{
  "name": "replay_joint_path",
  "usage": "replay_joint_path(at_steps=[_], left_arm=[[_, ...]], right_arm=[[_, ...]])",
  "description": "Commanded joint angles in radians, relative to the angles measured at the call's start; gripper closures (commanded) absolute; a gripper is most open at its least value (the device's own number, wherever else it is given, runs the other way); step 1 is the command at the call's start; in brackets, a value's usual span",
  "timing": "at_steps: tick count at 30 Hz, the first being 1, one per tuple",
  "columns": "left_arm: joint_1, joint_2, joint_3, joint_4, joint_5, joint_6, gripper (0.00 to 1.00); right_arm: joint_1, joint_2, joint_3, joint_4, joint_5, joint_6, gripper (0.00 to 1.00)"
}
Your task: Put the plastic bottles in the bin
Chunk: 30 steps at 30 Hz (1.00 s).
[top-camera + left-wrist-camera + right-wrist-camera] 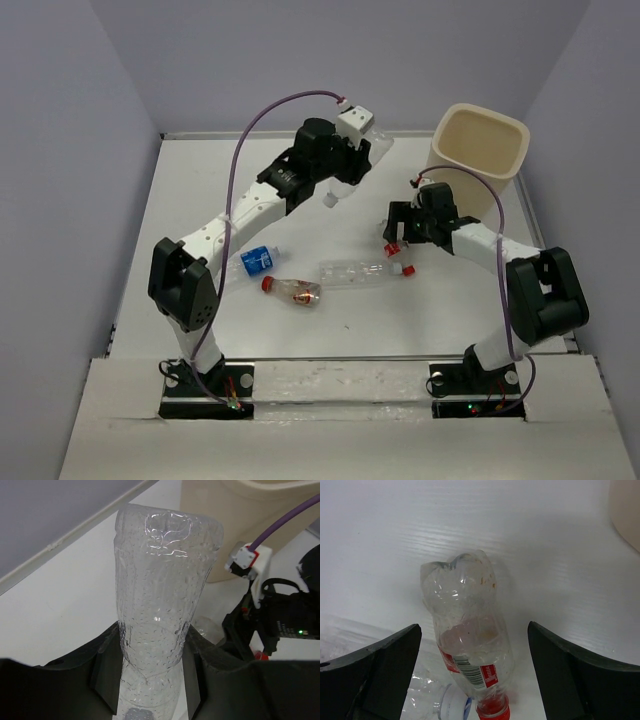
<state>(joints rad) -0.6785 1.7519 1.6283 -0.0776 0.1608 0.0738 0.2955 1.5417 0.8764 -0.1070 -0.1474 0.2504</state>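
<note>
L gripper [152,672] clamps clear bottle [165,575] around its middle, aloft near bin [500,152]; R gripper [472,627] gapes over red-cap bottle [470,640] on table [200,190]. Both likely light, crushable, slick: take mid-body, w/ gentle squeeze.

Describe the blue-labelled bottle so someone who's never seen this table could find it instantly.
Start at the left arm, on the white table. Just right of its lower link lies a small clear bottle. It alone wears a blue label; the neighbouring bottle has a red cap and orange label.

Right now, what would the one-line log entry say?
left hand: holding clear bottle | right hand: open over red-capped bottle | bin: upright
</note>
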Motion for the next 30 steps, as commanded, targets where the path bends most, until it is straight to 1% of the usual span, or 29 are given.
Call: replay_joint_path(at_steps=[1,2,5,8,9,11,14,15,17,18,19,21,23,27,30], left_arm=[[0.0,-0.074,0.056,0.127,0.1,-0.12,0.72],[0.0,-0.086,0.056,0.142,0.103,-0.15,0.72],[0.0,-0.104,0.048,0.22,0.12,-0.209,0.72],[0.0,-0.106,0.061,0.254,0.137,-0.245,0.72],[0.0,-0.106,0.073,0.272,0.144,-0.267,0.72],[0.0,-0.101,0.082,0.294,0.167,-0.292,0.72],[0.0,-0.098,0.088,0.347,0.186,-0.341,0.72],[0.0,-0.097,0.087,0.383,0.189,-0.356,0.72],[0.0,-0.091,0.077,0.436,0.201,-0.403,0.72],[0.0,-0.088,0.074,0.455,0.207,-0.422,0.72],[0.0,-0.083,0.07,0.472,0.212,-0.439,0.72],[-0.003,-0.065,0.058,0.53,0.224,-0.494,0.72],[-0.007,-0.054,0.056,0.568,0.227,-0.525,0.72],[-0.024,-0.017,0.088,0.662,0.235,-0.597,0.72],[-0.036,0.027,0.143,0.716,0.237,-0.623,0.72]], right_arm=[[0.005,0.037,0.059,-0.011,0.043,-0.023,0.11],[0.005,0.041,0.059,-0.011,0.049,-0.023,0.12],[0.005,0.047,0.061,-0.011,0.055,-0.022,0.21],[0.005,0.057,0.058,-0.011,0.063,-0.02,0.28],[0.005,0.057,0.056,-0.011,0.068,-0.022,0.35],[0.005,0.049,0.052,-0.01,0.094,-0.022,0.41],[0.005,0.002,0.038,-0.01,0.138,-0.022,0.51],[0.016,-0.015,0.033,-0.008,0.141,-0.022,0.56],[0.016,-0.077,0.023,-0.008,0.193,-0.022,0.6],[0.016,-0.098,0.016,-0.008,0.206,-0.023,0.6],[0.025,-0.121,0.012,-0.01,0.221,-0.022,0.67],[0.025,-0.214,-0.007,-0.011,0.255,-0.016,0.69],[0.025,-0.238,-0.01,-0.016,0.261,-0.008,0.69],[0.025,-0.382,-0.01,-0.039,0.258,0.016,0.7],[0.025,-0.462,0.004,-0.074,0.279,0.026,0.71]])
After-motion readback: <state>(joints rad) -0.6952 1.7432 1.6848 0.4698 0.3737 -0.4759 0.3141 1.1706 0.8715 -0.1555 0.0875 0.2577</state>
